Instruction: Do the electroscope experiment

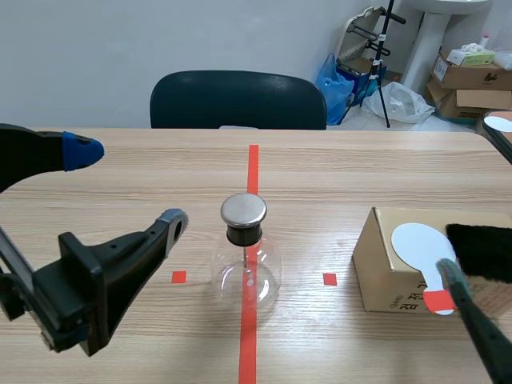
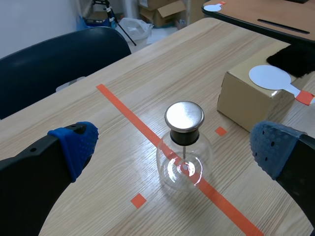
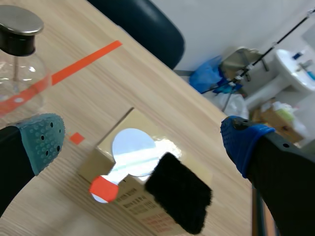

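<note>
The left gripper [image 1: 128, 186] hangs wide open with nothing in it. The electroscope [image 1: 245, 260] stands upright just ahead of it, in line with the gap between its fingers. The electroscope's body is round, smooth glass, so I judge that an off-centre close, or a sideways nudge from either finger, could tip it or send it rolling.

Further right, the right gripper [image 3: 142, 142] is also open and empty, above the box [image 1: 382, 268]. Under it, on the box, lie the paddle [image 3: 132, 152] and, against it, the fur [image 3: 179, 199]. The paddle is thin and lies flat, so a pinch may slip off it, drag the fur along, or push it over the box's edge. Gripping its white disc instead of the orange end would likely spoil the charge.
</note>
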### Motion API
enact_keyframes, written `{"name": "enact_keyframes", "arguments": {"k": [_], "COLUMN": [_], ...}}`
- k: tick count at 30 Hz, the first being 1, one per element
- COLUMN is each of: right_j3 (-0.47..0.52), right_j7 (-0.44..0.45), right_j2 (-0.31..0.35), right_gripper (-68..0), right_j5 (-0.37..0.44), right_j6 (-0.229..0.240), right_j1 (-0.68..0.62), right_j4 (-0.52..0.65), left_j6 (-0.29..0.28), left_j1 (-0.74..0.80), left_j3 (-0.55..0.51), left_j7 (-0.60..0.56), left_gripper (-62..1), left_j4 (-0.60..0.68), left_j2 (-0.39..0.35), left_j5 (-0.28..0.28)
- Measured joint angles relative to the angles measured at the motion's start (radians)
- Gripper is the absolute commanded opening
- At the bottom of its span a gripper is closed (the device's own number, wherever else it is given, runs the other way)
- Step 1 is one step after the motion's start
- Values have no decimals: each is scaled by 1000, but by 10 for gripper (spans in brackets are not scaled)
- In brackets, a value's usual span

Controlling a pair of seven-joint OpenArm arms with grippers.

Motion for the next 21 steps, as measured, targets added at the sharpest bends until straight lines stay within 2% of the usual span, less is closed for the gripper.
{"name": "enact_keyframes", "arguments": {"k": [4, 6, 7, 11, 17, 21], "right_j3": [-1, -1, -2, -24, -27, -27], "right_j7": [-151, -195, -201, -230, -232, -232], "right_j2": [-6, -8, -8, -8, -8, -8], "right_gripper": [4, 4, 4, 4, 4, 4], "right_j5": [65, 87, 97, 121, 146, 146], "right_j6": [151, 225, 248, 285, 360, 362], "right_j1": [137, 198, 222, 292, 297, 294], "right_j4": [0, 0, -1, -1, -3, -4], "left_j6": [0, 0, 0, 0, 0, 0], "left_j1": [0, 0, 0, 0, 0, 0], "left_j3": [0, 0, 0, 0, 0, 0], "left_j7": [0, 0, -2, -51, -87, -85], "left_gripper": [14, 14, 14, 14, 14, 14], "left_j4": [0, 0, 0, -1, -1, -1], "left_j2": [0, 0, 0, 0, 0, 0], "left_j5": [0, 0, 0, 0, 2, 2]}}
